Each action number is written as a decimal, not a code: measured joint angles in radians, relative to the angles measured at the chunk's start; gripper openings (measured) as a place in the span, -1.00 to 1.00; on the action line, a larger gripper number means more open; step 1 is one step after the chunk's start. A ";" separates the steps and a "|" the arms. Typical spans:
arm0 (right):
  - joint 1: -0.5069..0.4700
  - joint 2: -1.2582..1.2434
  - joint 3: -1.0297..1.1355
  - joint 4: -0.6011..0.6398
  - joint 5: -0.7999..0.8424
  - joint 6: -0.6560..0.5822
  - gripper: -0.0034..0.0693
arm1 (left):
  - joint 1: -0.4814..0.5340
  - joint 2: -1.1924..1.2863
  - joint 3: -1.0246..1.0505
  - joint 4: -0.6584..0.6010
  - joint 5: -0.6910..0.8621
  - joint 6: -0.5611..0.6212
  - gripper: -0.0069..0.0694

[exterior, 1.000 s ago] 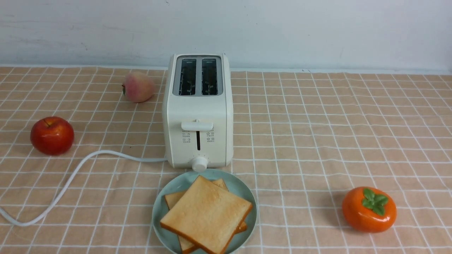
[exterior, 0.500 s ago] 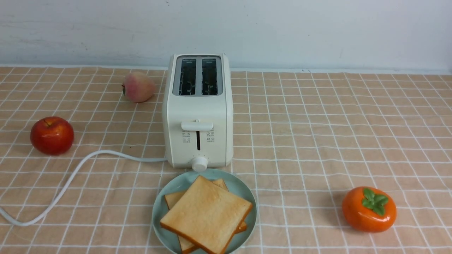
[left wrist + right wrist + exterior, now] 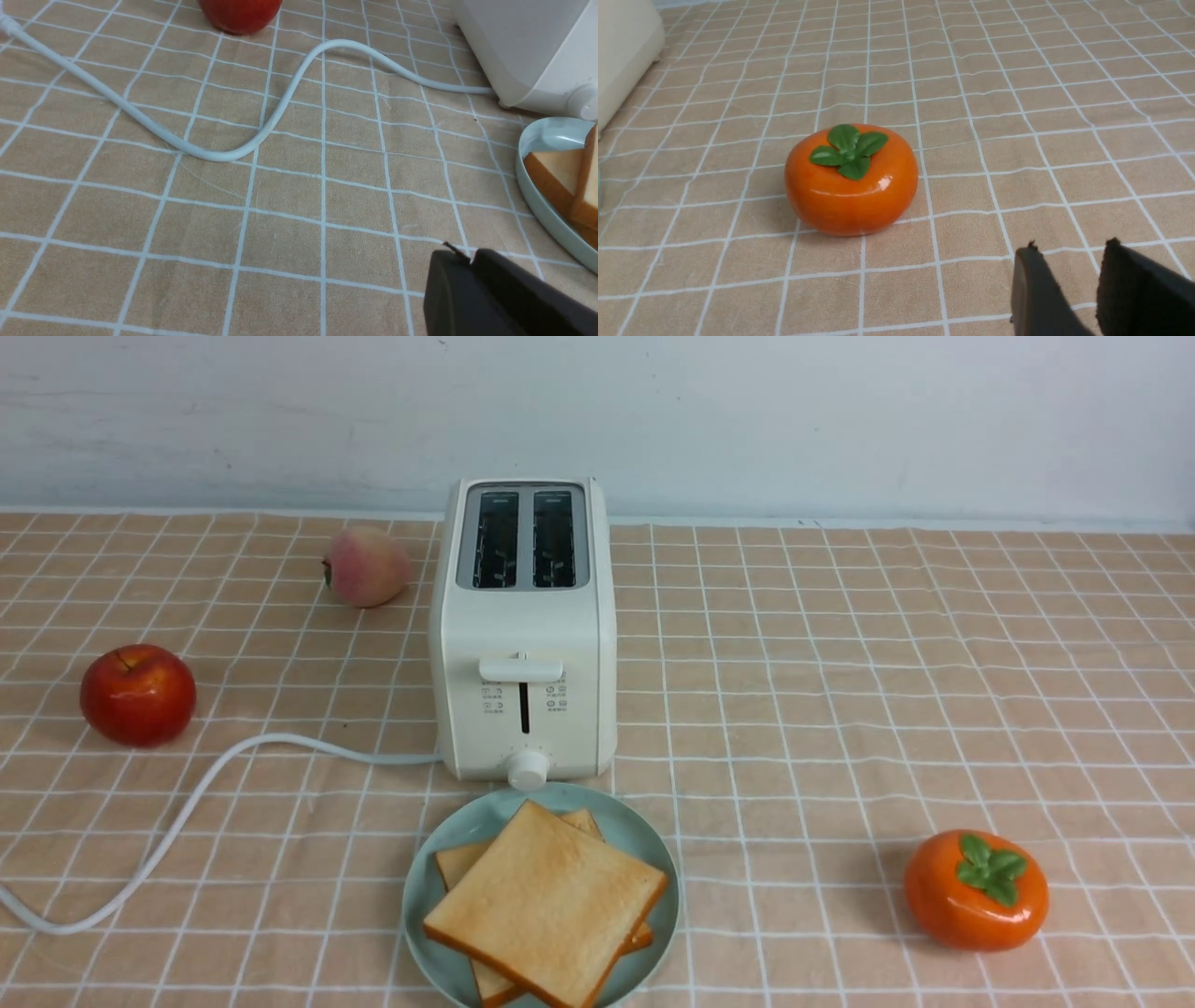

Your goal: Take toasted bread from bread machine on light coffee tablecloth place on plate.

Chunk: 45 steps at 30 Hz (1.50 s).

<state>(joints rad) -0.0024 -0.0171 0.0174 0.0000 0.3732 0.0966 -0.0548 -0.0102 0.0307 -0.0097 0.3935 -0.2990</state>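
Two slices of toasted bread (image 3: 546, 905) lie stacked on the pale mint plate (image 3: 471, 821), just in front of the cream bread machine (image 3: 523, 635), whose two top slots are empty. All stand on the light coffee tablecloth (image 3: 794, 709). No gripper shows in the front view. In the left wrist view my left gripper (image 3: 469, 254) is shut and empty above the cloth, beside the plate (image 3: 537, 196) and bread (image 3: 556, 175). In the right wrist view my right gripper (image 3: 1069, 249) is open and empty, near the orange persimmon (image 3: 852, 186).
The toaster's white cord (image 3: 187, 812) snakes to the left across the cloth. A red apple (image 3: 138, 694) lies at the left, a peach (image 3: 366, 567) behind it beside the toaster, and a persimmon (image 3: 976, 890) at the front right.
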 joint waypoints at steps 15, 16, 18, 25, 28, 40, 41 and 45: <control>0.000 0.000 0.000 0.000 0.000 0.002 -0.27 | 0.000 0.000 0.000 0.000 0.000 0.000 -0.70; 0.000 0.000 0.000 0.000 0.000 0.002 -0.27 | 0.000 0.000 0.000 0.000 0.000 0.000 -0.70; 0.000 0.000 0.000 0.000 0.000 0.002 -0.27 | 0.000 0.000 0.000 0.000 0.000 0.000 -0.70; 0.000 0.000 0.000 0.000 0.000 0.002 -0.26 | 0.000 0.000 0.000 0.000 0.000 0.000 -0.68; 0.000 0.000 0.000 0.000 0.000 0.002 -0.26 | 0.000 0.000 0.000 0.001 0.000 0.000 -0.68; 0.000 0.000 0.000 0.000 0.000 0.003 -0.25 | 0.000 0.000 0.000 0.002 0.000 0.000 -0.66; 0.000 0.000 0.000 0.000 0.000 0.003 -0.25 | 0.000 0.000 0.000 0.002 0.000 0.000 -0.65; -0.001 0.000 0.000 0.000 0.000 0.003 -0.25 | 0.000 0.000 0.000 0.002 0.000 0.000 -0.63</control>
<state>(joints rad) -0.0037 -0.0171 0.0174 0.0000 0.3736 0.0997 -0.0548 -0.0102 0.0307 -0.0074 0.3935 -0.2990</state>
